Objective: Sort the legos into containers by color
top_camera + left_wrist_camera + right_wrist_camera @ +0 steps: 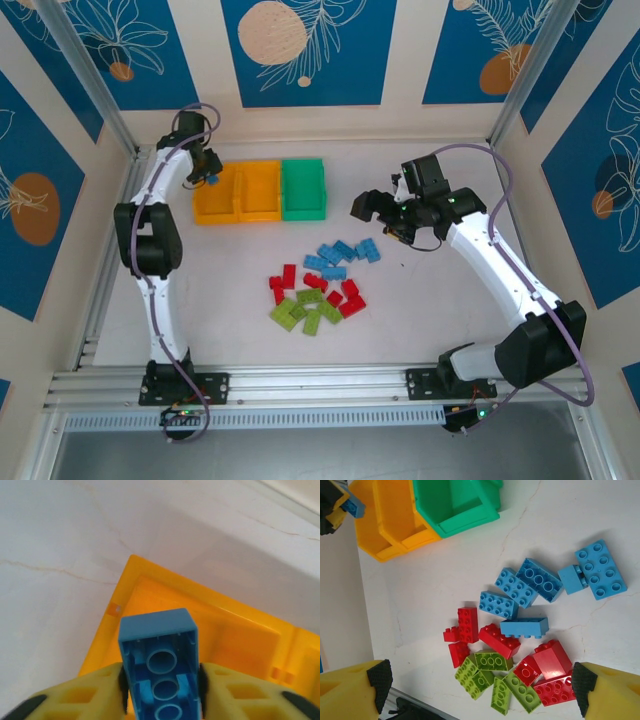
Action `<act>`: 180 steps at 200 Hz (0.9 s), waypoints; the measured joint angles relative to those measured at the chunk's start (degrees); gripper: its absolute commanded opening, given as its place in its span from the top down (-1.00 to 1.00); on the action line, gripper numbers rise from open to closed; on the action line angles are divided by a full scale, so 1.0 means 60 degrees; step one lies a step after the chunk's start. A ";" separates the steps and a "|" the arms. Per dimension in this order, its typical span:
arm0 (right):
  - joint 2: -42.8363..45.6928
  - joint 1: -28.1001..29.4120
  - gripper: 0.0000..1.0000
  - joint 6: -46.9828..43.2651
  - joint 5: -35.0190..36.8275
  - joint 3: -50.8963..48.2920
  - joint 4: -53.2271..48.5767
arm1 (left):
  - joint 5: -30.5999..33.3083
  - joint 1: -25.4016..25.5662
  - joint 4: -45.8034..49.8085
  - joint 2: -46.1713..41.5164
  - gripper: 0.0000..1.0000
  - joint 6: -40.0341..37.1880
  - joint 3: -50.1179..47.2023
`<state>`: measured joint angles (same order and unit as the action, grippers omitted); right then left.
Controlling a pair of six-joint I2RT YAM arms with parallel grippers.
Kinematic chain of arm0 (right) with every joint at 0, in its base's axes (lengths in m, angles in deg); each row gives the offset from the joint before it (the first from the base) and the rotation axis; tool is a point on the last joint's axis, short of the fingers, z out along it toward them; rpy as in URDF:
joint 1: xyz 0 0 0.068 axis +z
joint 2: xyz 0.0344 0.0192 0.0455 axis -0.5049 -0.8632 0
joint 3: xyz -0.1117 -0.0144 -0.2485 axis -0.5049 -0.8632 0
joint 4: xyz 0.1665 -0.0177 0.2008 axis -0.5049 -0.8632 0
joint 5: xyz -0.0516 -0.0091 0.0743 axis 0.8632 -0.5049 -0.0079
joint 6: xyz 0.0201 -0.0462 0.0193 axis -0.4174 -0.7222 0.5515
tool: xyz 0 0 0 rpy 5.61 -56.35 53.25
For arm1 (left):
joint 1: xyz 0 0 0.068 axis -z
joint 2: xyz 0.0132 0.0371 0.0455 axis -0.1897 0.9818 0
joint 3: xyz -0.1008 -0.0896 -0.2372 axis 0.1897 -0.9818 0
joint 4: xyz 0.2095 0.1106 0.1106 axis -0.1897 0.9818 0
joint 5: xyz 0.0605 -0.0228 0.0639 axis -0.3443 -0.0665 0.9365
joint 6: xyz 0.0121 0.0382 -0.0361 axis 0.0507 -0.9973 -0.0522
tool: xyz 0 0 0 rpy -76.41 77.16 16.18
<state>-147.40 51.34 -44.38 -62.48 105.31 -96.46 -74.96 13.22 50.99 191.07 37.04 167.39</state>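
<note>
Legos point(289, 313) — blue, red, lime; bins point(262, 190) — two orange-yellow, one green.

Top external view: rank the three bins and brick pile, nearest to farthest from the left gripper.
1. Left orange-yellow bin, beside the left gripper and its blue brick.
2. Middle orange-yellow bin, next rightward.
3. Green bin, row's right end.
4. Brick pile, mid-table.

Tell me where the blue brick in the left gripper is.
In the top view the blue brick is far left, clamped in the left gripper, hovering at the outer edge of the leftmost orange-yellow bin, away from the loose pile.
</note>
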 measured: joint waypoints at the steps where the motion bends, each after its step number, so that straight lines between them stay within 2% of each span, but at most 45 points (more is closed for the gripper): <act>1: 0.0000 0.0004 -0.89 0.0000 0.0000 0.0000 0.0000 | -0.0007 0.0004 0.0007 0.0011 -0.05 -0.0011 0.0004; 23: 0.0000 0.0007 -0.89 0.0000 0.0022 0.0000 0.0000 | -0.0011 0.0004 0.0244 0.0015 -0.14 -0.0157 0.0076; 46: 0.0000 0.0095 -0.89 0.0000 0.0106 0.0000 0.0000 | -0.0117 0.0004 0.0310 -0.0262 -0.11 -0.0189 0.0084; 65: -0.0109 0.0397 -0.77 -0.0007 0.0288 0.0076 -0.0062 | -0.0350 0.0018 0.0237 -0.0907 -0.09 -0.0186 -0.0251; 79: -0.0455 0.0860 -0.59 0.0040 0.0539 0.0393 -0.0222 | -0.0634 0.0073 0.0164 -0.1902 -0.07 -0.0186 -0.0962; 105: -0.1588 0.1945 -0.55 0.0353 0.0849 0.1333 -0.0557 | -0.1104 0.0441 -0.0051 -0.4411 -0.08 -0.0528 -0.2401; 139: -0.3818 0.3235 -0.26 0.0656 0.0871 0.2754 -0.0954 | -0.2175 0.1457 -0.0299 -0.7898 -0.20 -0.2251 -0.4014; 162: -0.5370 0.3676 -0.04 0.0729 0.0729 0.3625 -0.1308 | -0.2743 0.1504 -0.0561 -0.9610 -0.29 -0.3497 -0.5475; 180: -0.6510 0.3850 -0.02 0.0568 0.0670 0.4302 -0.1639 | -0.2918 0.1497 -0.0780 -1.0491 -0.39 -0.4335 -0.6845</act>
<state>-186.45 74.44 -40.97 -58.46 131.12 -106.29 -92.46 22.21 46.32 128.12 11.03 126.32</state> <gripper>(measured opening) 0.517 0.668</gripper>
